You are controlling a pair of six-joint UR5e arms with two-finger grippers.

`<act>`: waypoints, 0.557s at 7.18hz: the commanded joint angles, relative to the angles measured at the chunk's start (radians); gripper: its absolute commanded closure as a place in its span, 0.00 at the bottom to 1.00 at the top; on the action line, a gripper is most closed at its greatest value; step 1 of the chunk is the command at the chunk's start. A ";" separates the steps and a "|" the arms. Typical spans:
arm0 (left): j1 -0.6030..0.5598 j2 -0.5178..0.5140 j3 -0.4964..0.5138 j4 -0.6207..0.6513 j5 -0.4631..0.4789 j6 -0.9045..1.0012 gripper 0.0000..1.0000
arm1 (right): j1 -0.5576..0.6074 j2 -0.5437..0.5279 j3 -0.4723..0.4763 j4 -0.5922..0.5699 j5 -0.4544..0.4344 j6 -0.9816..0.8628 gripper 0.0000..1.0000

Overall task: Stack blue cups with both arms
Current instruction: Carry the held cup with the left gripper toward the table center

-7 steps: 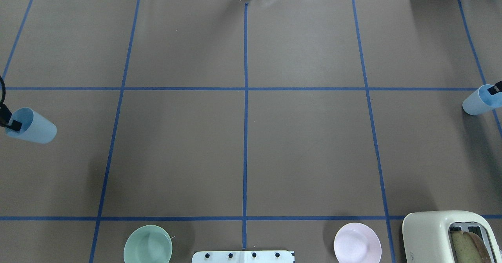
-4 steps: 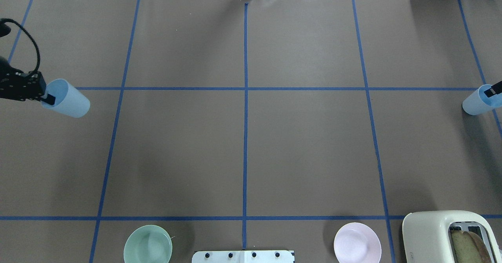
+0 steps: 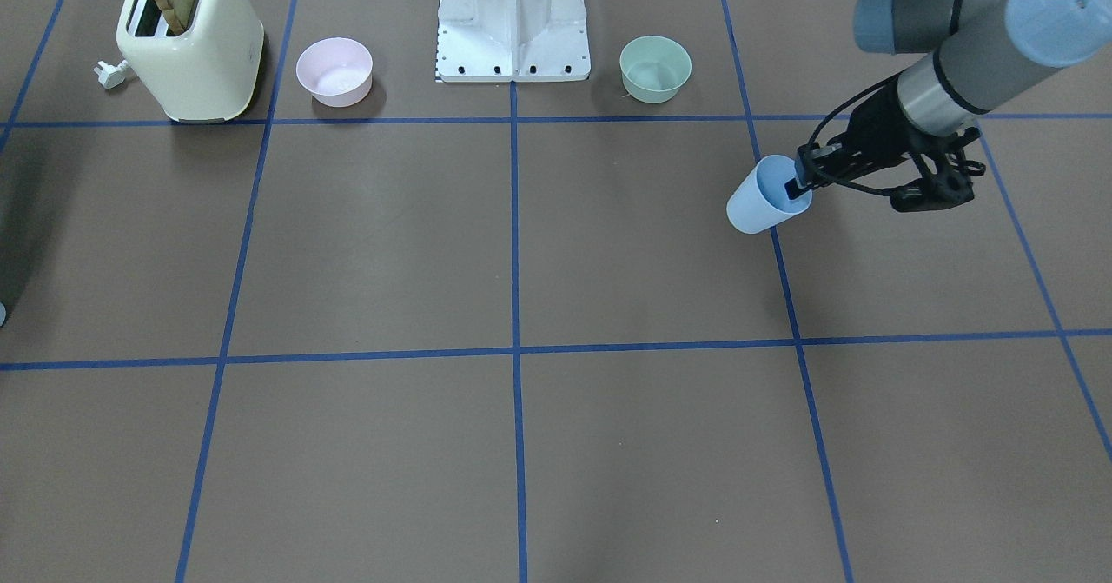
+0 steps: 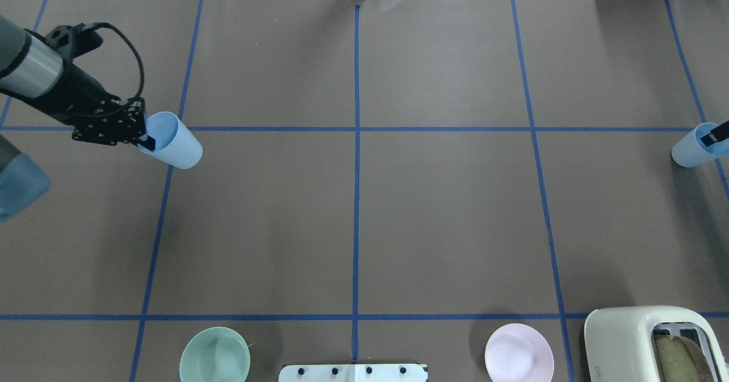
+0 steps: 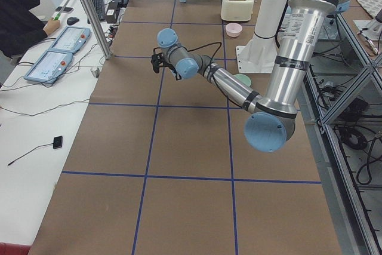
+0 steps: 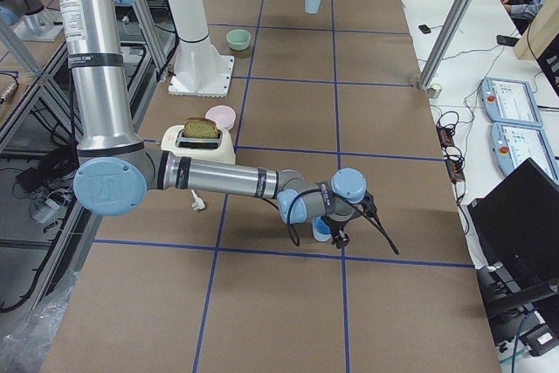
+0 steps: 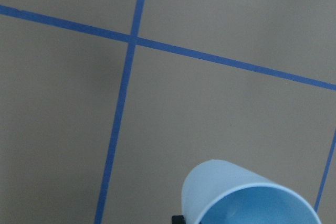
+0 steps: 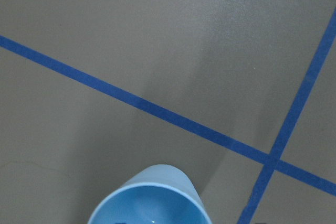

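Overhead looks forward and down on the worktop (image 4: pixel 433 211), front cam faces back from across, both catch the toaster (image 4: pixel 626 336); side cams sit at each end, wrist cams close up

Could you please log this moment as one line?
left hand: grips left blue cup by rim | right hand: reaching into right blue cup, grip unclear | cups apart, unstacked
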 commanded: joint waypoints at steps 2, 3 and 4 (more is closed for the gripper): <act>0.079 -0.181 0.013 0.155 0.089 -0.096 1.00 | -0.004 -0.005 -0.003 0.026 0.002 -0.001 0.74; 0.089 -0.185 0.015 0.157 0.091 -0.099 1.00 | -0.004 -0.005 -0.003 0.027 0.000 -0.002 0.84; 0.129 -0.216 0.025 0.158 0.117 -0.146 1.00 | -0.004 -0.004 -0.002 0.027 0.000 -0.002 1.00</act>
